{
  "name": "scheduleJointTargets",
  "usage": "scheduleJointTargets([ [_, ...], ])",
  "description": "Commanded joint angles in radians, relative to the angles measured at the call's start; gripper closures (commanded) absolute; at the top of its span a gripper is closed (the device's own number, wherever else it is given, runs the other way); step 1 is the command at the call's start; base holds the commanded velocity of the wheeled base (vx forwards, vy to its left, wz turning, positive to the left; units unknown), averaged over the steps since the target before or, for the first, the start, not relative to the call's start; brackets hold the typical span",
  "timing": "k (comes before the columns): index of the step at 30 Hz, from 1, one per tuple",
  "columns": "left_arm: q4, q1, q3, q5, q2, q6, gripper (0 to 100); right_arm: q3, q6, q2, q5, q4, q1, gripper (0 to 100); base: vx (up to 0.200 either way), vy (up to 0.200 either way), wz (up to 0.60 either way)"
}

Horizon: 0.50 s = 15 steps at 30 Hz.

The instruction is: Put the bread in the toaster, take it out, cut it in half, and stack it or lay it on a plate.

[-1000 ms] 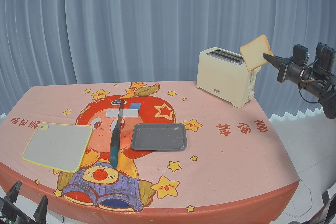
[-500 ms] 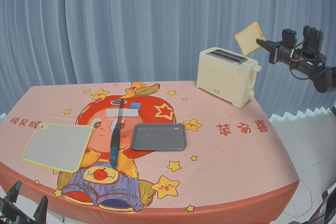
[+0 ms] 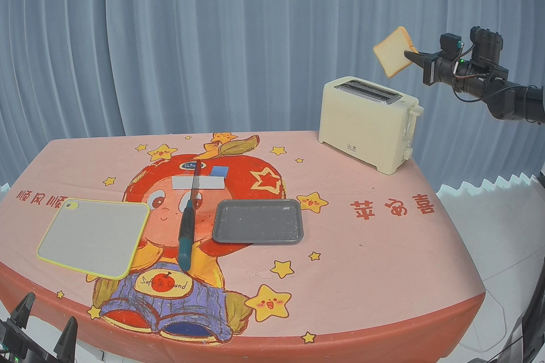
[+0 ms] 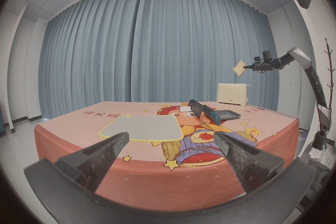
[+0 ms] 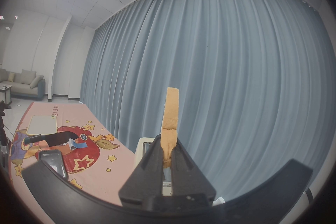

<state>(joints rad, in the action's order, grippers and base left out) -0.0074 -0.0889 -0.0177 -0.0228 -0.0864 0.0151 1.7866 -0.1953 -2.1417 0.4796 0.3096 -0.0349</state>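
Observation:
A slice of bread [image 3: 393, 51] hangs in the air above and just behind the cream toaster [image 3: 365, 122], tilted on one corner. My right gripper [image 3: 411, 55] is shut on the slice's edge; in the right wrist view the bread [image 5: 170, 119] stands edge-on between the pinched fingers [image 5: 151, 165], with the toaster [image 5: 144, 148] below. The toaster's two slots face up at the table's far right. My left gripper [image 4: 170, 146] is open, low before the table's near left edge, nothing between its fingers. The bread [image 4: 239, 68] and right gripper [image 4: 251, 67] show far off in the left wrist view.
A grey tray [image 3: 258, 221] lies mid-table. A blue-handled knife [image 3: 187, 228] lies left of it, blade pointing away. A yellow-rimmed cutting board [image 3: 93, 236] sits near the front left. Small white and blue cards [image 3: 198, 182] lie behind the knife.
My right gripper has carried the bread up and leftward, from beside the toaster's right end to above it. The left gripper has stayed put.

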Motion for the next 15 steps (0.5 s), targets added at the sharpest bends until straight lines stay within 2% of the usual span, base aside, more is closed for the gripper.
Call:
scheduleJointTargets([
  [1,0.0,0.0,0.018,0.0,-0.001,0.0,0,0.1,-0.003,-0.116,0.014,-0.024,0.004,100,0.0,0.0,0.0],
  [6,0.0,0.0,0.018,0.0,-0.001,0.002,0,0.126,-0.004,-0.152,0.03,-0.02,0.001,100,0.0,0.0,0.0],
  [15,0.0,0.0,0.018,0.0,-0.001,0.0,0,0.119,-0.004,-0.161,0.042,-0.01,-0.003,100,0.0,0.0,0.0],
])
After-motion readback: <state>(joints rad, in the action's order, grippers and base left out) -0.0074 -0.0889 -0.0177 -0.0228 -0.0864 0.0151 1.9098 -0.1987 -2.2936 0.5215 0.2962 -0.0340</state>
